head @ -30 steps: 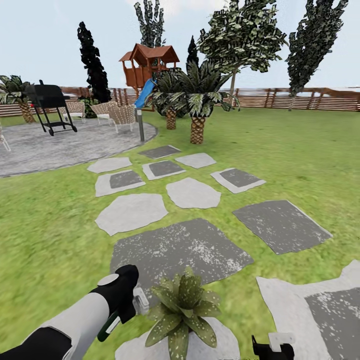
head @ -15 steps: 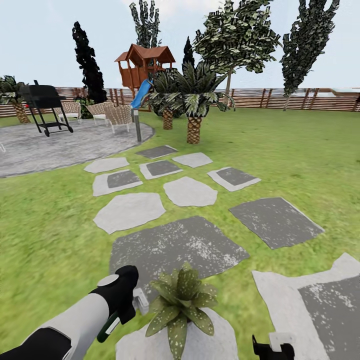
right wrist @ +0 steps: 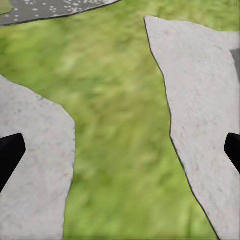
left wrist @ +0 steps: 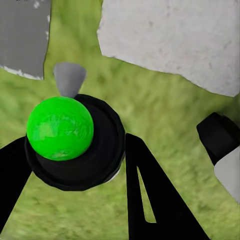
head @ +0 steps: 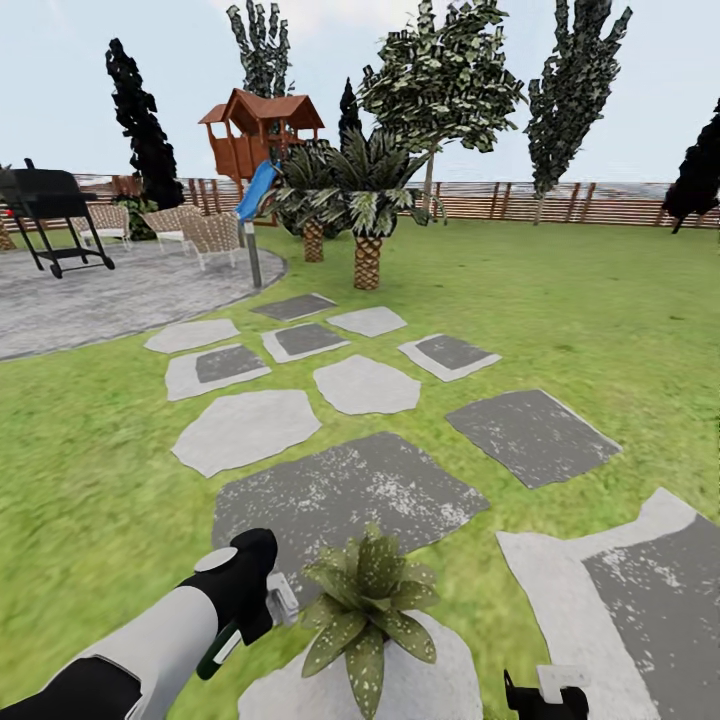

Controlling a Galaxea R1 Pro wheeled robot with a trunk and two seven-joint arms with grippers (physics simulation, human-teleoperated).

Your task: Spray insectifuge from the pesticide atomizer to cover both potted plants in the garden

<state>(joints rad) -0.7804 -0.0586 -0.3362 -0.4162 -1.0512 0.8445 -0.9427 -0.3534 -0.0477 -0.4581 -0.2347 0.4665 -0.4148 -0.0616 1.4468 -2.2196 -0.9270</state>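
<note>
While the atomizer (left wrist: pixel 67 142) sits clamped between the left hand's (left wrist: pixel 75 165) black fingers, green ball-top and grey nozzle up, the pick-up looks done. Head view: left hand (head: pixel 245 590) low at left, just beside one potted plant (head: pixel 368 612), which stands on a pale stepping stone (head: pixel 420 690). Whether any spray has landed, can't tell. Second plant not sighted from here; judged still to do. Right hand (right wrist: pixel 120 150) at lower right, fingers spread wide, holding nothing, over grass between two pale stones.

Ground: lawn (head: pixel 600 330) with grey and pale stepping stones. Far left, speckled paving (head: pixel 110 300) with grill (head: pixel 45 200) and wicker chairs. Centre back, palms (head: pixel 365 205), playhouse (head: pixel 255 130); slatted fence (head: pixel 600 200) behind.
</note>
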